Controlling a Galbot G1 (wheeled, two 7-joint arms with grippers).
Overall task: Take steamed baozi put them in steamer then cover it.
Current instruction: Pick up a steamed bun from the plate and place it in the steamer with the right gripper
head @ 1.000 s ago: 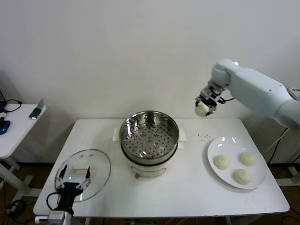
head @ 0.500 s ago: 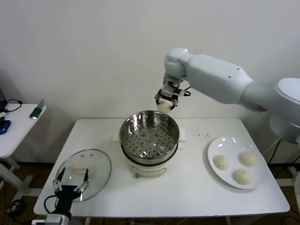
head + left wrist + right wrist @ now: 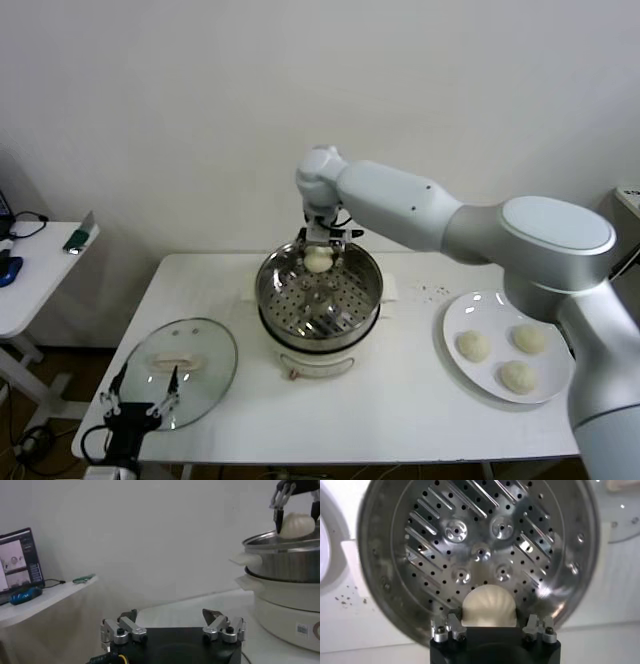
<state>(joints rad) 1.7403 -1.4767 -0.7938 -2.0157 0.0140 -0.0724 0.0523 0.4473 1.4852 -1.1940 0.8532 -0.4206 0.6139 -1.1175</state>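
**Baozi over steamer — grip check**

Right pincer [image 3: 319,243] clenched on one steamed baozi [image 3: 318,259], low over the far side of the steamer [image 3: 319,290]. Likely soft, light, easily dented — best held gently by the flanks. Left pincer [image 3: 134,411] released, parked near the cover [image 3: 178,366] at the counter's [image 3: 400,400] near-left edge.

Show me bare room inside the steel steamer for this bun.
The round stainless-steel steamer has its whole perforated tray bare. The right gripper holds the cream-white pleated bun over its far side. Crowded: the white plate with three buns.
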